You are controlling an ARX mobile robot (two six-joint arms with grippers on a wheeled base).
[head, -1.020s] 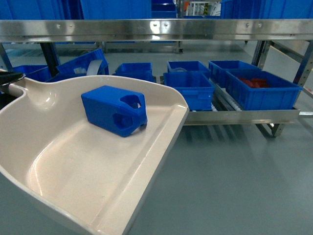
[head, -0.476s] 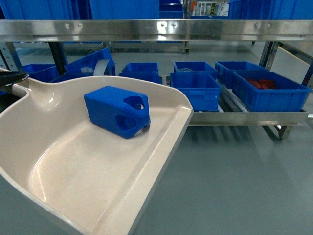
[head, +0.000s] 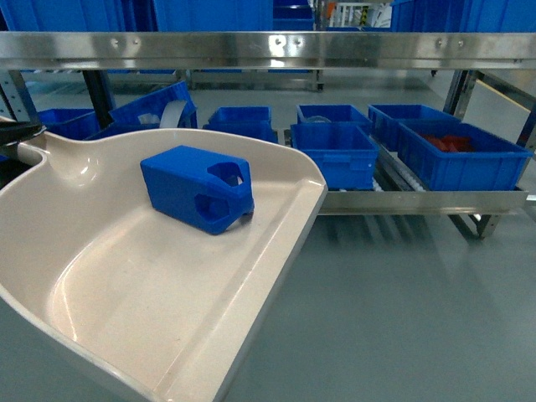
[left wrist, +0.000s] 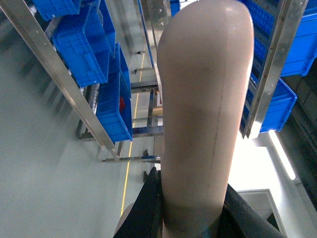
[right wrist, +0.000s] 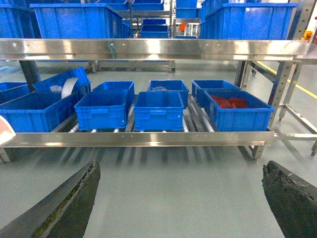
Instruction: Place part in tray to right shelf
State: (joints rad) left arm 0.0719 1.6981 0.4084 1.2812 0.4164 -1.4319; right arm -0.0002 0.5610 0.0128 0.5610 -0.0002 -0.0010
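The part (head: 197,188), a small bright blue block, lies on its side in the cream tray (head: 100,318), near the tray's upper middle. This tray fills the lower left of the head view. My left gripper (left wrist: 192,188) is shut on the tray's stub handle (left wrist: 203,99), with a black finger on each side. In the head view only a dark tip of the left gripper (head: 17,131) shows at the left edge. My right gripper (right wrist: 181,167) is open and empty, above the grey floor. The right shelf (head: 419,201) stands ahead, its front rail (right wrist: 148,138) low.
Several blue crates sit on the low rack; the right one (head: 452,151) holds red pieces (right wrist: 228,101). A tilted crate (head: 151,107) is at the left. A steel upper rail (head: 268,50) crosses the top. Grey floor (head: 402,301) lies between me and the rack.
The rack and crates slid a little to the right in the head view, then held still. The part stays in the tray, not shifted within it. The left gripper's hold is unchanged.
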